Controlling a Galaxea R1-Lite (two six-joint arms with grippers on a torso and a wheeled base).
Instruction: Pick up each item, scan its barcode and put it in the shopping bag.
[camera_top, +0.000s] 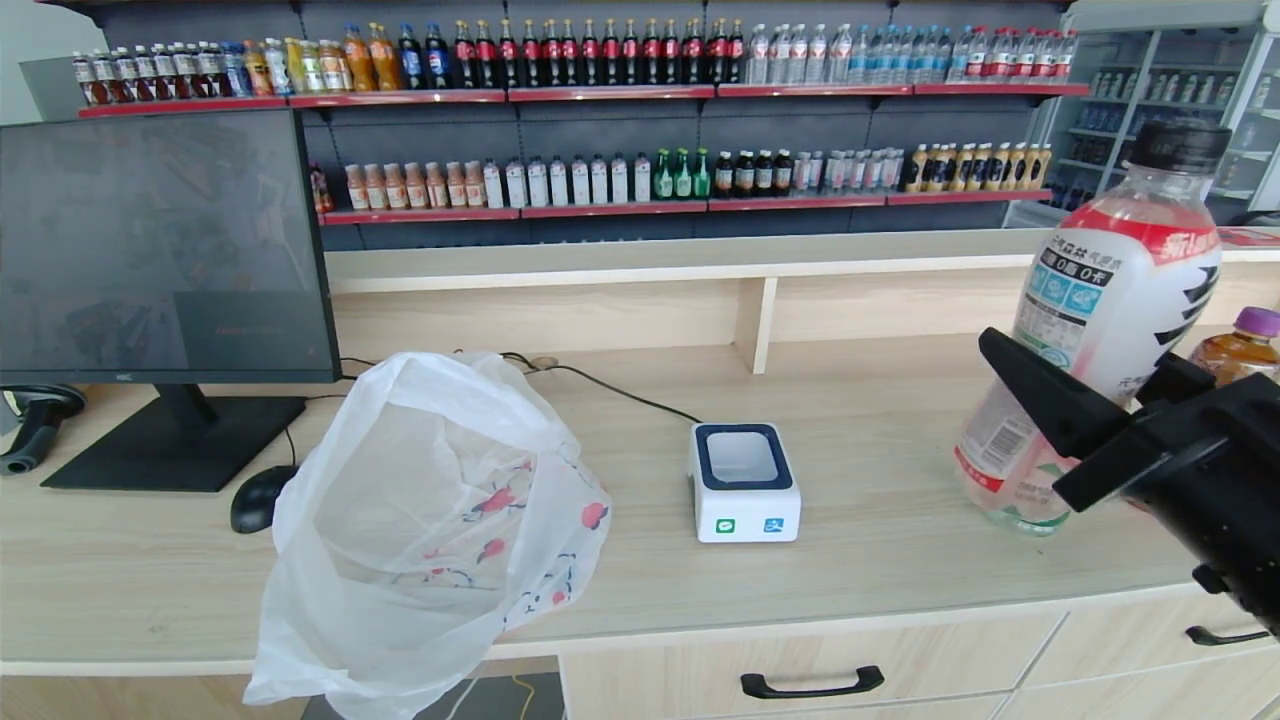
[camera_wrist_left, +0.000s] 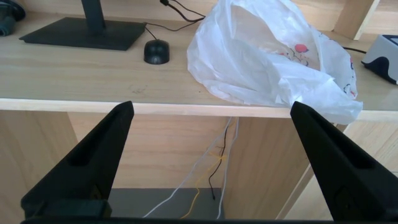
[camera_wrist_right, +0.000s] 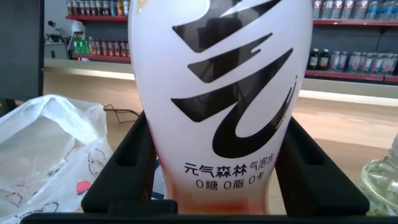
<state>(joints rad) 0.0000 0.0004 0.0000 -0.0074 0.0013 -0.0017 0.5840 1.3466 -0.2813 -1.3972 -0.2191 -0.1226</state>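
A large bottle (camera_top: 1100, 300) with a black cap and a white, red and black label is held tilted in the air over the right of the counter, its barcode facing left. My right gripper (camera_top: 1075, 400) is shut on its lower half; in the right wrist view the bottle (camera_wrist_right: 217, 106) sits between the black fingers (camera_wrist_right: 124, 168). A white scanner (camera_top: 745, 480) with a blue-rimmed window stands mid-counter. The white shopping bag (camera_top: 430, 540) sags open over the front edge to its left. My left gripper (camera_wrist_left: 211, 168) hangs open below the counter edge, in front of the bag (camera_wrist_left: 273, 56), holding nothing.
A bottle with a purple cap (camera_top: 1240, 345) stands behind my right arm, and a clear bottle (camera_wrist_right: 382, 186) is beside it. A monitor (camera_top: 160, 240), mouse (camera_top: 258, 497) and handheld scanner (camera_top: 35, 425) occupy the counter's left. Drawers (camera_top: 810, 680) run under the counter.
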